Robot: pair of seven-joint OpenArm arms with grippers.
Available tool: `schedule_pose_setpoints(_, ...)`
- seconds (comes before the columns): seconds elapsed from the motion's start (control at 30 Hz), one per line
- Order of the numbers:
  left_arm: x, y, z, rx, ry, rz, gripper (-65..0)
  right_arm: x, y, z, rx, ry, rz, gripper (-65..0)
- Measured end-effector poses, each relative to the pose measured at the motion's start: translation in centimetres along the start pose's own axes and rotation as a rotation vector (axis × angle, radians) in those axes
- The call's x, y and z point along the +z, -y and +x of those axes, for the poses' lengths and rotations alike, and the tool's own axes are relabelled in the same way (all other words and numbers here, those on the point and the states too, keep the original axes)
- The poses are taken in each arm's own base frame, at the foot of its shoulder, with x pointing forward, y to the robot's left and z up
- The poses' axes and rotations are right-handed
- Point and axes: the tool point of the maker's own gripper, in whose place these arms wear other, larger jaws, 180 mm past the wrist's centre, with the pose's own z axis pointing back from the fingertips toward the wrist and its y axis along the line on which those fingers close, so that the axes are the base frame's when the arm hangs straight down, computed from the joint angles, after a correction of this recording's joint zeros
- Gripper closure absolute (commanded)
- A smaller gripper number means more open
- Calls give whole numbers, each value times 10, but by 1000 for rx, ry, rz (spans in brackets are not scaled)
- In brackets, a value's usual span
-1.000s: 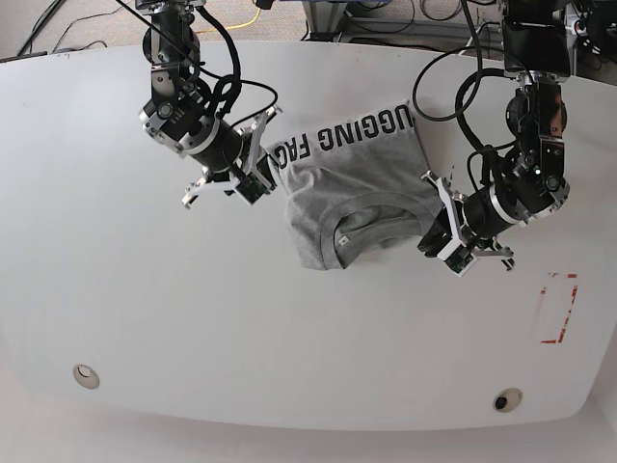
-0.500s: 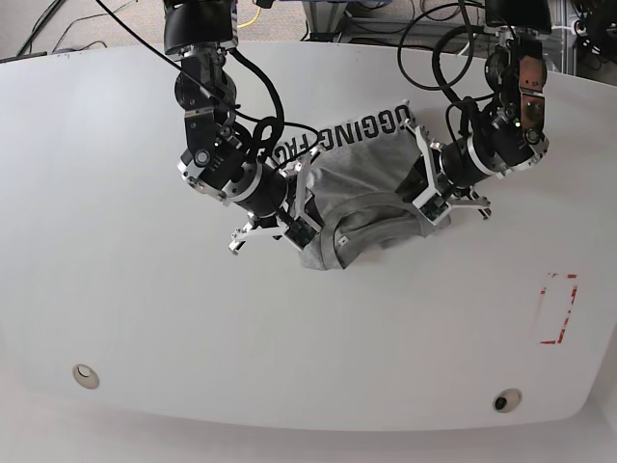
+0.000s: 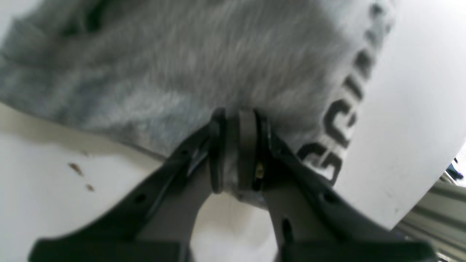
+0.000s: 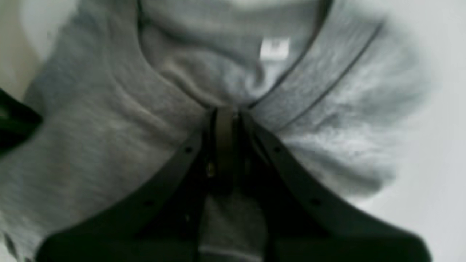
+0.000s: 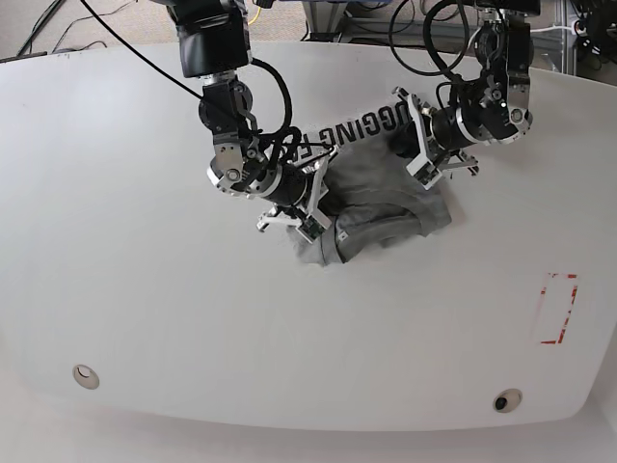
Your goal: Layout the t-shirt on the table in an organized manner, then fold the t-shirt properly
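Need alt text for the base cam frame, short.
Two robot arms hover over a crumpled grey t-shirt on a white table: the right gripper is closed above its near-left fabric, the left gripper above its right edge. Black lettering shows along the shirt's far edge.

t-shirt (image 5: pixel 376 207) mid-table (image 5: pixel 145 289), open surface around

Black capital lettering on the grey t-shirt (image 5: pixel 371 198), upside down in the base view, legible part "UGGING F", remainder hidden by an arm, left wrist view shows blurred letters "GGI", small white neck label (image 4: pixel 275 48), print on it unreadable
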Motion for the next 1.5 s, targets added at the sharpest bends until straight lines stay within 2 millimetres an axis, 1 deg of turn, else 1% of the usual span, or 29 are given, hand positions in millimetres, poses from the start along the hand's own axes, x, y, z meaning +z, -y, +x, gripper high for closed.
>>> schedule_pose_setpoints(0.07,0,-7,-12,5,-30,0,-46,-2,-2,-2,-36,41,16,-33)
schedule_pose_setpoints(0.1,0,-11,-18,6,-49,5,-46,-2,-1,-7,-40,32,16,-33)
schedule_pose_setpoints(0.13,0,-15,-19,10,-45,9,-46,-1,0,-7,-39,39,14,-33)
schedule_pose_setpoints(0.23,0,-27,-17,15,-13,14,-46,2,2,-12,-37,31,11,-33)
schedule_pose_setpoints(0.33,0,-41,-17,18,-6,29,-46,7,-4,-15,-36,35,8,-33)
schedule_pose_setpoints(0.53,1,-57,-14,17,-7,42,-44,21,-12,-23,-5,-11,-8,-33)
schedule_pose_setpoints(0.63,2,-63,-14,10,-20,65,-44,25,-13,-22,24,-44,-12,-33)
schedule_pose_setpoints(0.77,7,-61,-9,-20,-24,75,-44,29,-8,-16,46,-40,-35,-33)
schedule_pose_setpoints(0.87,13,-59,2,-61,-8,91,-46,34,-6,-9,68,-33,-51,-33)
schedule_pose_setpoints(1.0,25,-54,32,-127,65,110,-46,45,0,11,114,-17,-86,-33)
schedule_pose_setpoints(1.07,32,-50,50,-162,114,119,-46,55,5,23,150,-12,-118,-33)
schedule_pose_setpoints(1.13,35,-47,61,-173,146,121,-47,66,9,35,185,9,-144,-33)
schedule_pose_setpoints(1.2,34,-46,69,-169,169,125,-47,76,11,48,220,41,-166,-33)
schedule_pose_setpoints(1.27,32,-48,77,-125,187,151,-47,84,13,58,239,67,-188,-33)
schedule_pose_setpoints(1.37,27,-44,92,-95,225,155,-47,95,17,59,260,66,-219,-33)
schedule_pose_setpoints(1.47,17,-30,110,-117,250,121,-46,109,23,58,265,74,-244,-33)
schedule_pose_setpoints(1.5,14,-25,115,-116,261,109,-46,114,30,57,259,69,-269,-33)
